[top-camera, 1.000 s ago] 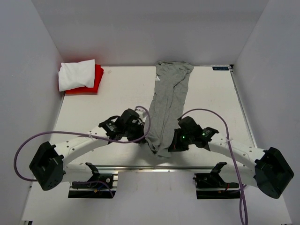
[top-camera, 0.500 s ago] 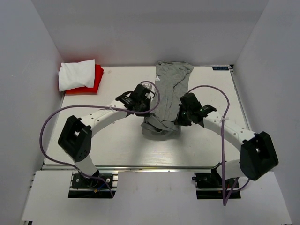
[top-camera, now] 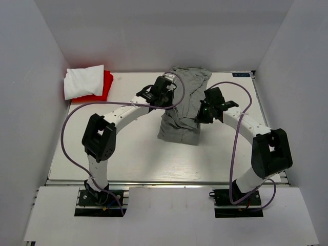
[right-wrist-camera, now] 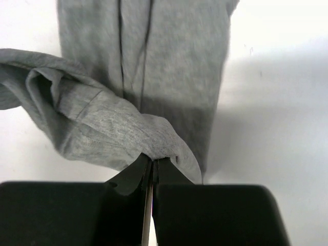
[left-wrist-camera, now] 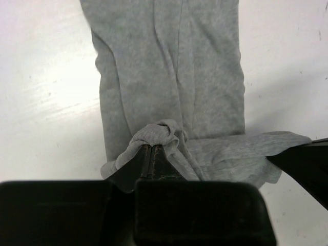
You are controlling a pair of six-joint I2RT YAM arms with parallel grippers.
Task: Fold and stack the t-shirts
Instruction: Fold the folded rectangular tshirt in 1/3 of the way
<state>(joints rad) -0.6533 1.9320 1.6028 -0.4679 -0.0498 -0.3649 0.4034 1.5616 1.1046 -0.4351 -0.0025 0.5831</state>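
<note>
You have three garments on one table (top-camera: 102, 148) — one grey t-shirt (top-camera: 180, 114), one white t-shirt (top-camera: 83, 82) and one red t-shirt (top-camera: 106, 85). The white and red make one pile of two; the grey is a single piece by itself. You have two arms, the left arm (top-camera: 119, 115) and the right arm (top-camera: 247, 124), and so two grippers — the left gripper (left-wrist-camera: 152, 151) and the right gripper (right-wrist-camera: 152, 163), two fingers each. There are two purple cables, the left cable (top-camera: 63, 134) and the right cable (top-camera: 236, 141).
</note>
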